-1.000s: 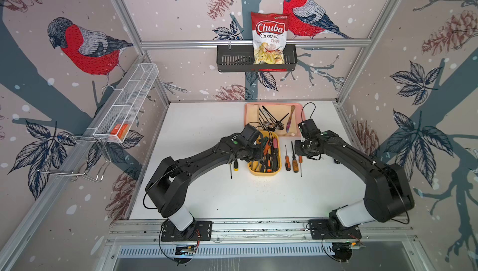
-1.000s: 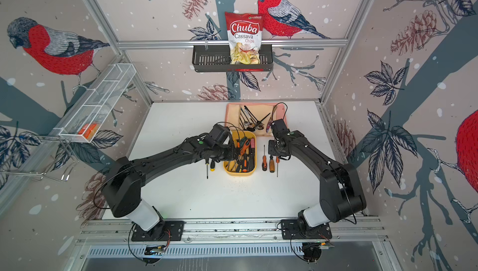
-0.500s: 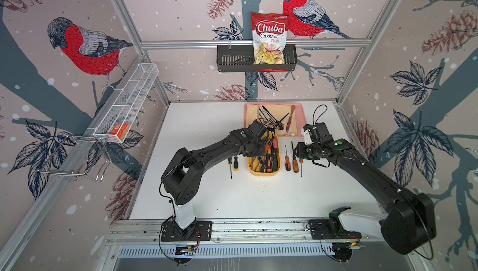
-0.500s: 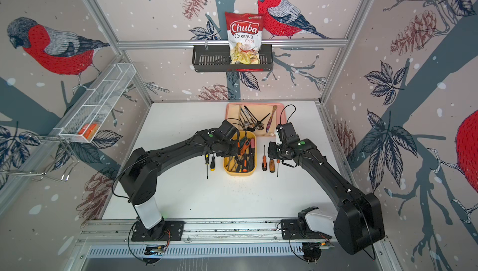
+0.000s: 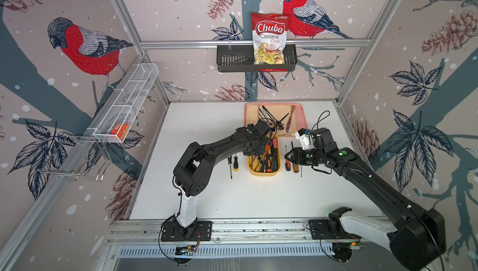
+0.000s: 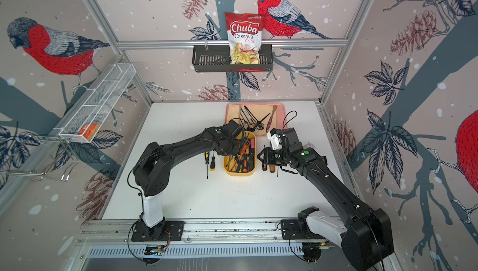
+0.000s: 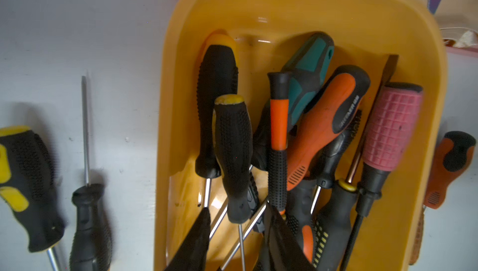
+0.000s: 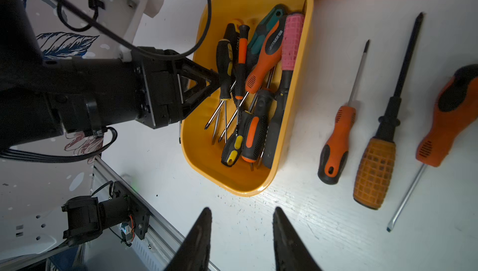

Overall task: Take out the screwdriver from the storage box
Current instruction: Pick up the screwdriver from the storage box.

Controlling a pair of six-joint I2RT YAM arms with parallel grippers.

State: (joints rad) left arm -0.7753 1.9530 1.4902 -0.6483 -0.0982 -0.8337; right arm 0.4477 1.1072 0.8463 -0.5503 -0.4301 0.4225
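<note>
1. Midway across the white tabletop [image 5: 207,132]: a mustard-yellow plastic storage box [image 5: 263,174], rectangular with rounded corners and low walls. Resting flat, just in front of a flat pink tray [image 5: 303,117].
2. Heaped inside, handles pointing both ways: a pink ribbed-handle driver [image 7: 390,127], a fat orange-and-black driver [image 7: 323,127], a teal-and-black driver [image 7: 307,75], a slim orange-and-black driver [image 7: 278,117], and more beneath.
3. Also in that heap, toward the box's left wall: a black rubber-grip screwdriver with a yellow cap [image 7: 232,153], lying across other shafts, wholly inside the box.
4. Reaching down into the box from the left: the left claw [image 7: 238,209], spread partway, one finger on either side of that screwdriver's handle end and shaft. Clear gap showing beside the handle, so no pinch seen.
5. Just right of the box, above the tabletop: the right claw [image 8: 241,209], spread, with nothing between the fingers.
6. Laid out on the tabletop right of the box, side by side and apart: a small orange-and-black driver [image 8: 336,143], an amber grid-handled driver with a black shaft [image 8: 375,171], a large orange-and-black driver [image 8: 445,124].
7. Left of the box, also on the tabletop: a yellow-and-black driver [image 7: 25,187] and a slim black driver [image 7: 88,218] with a yellow handle end, close together.
</note>
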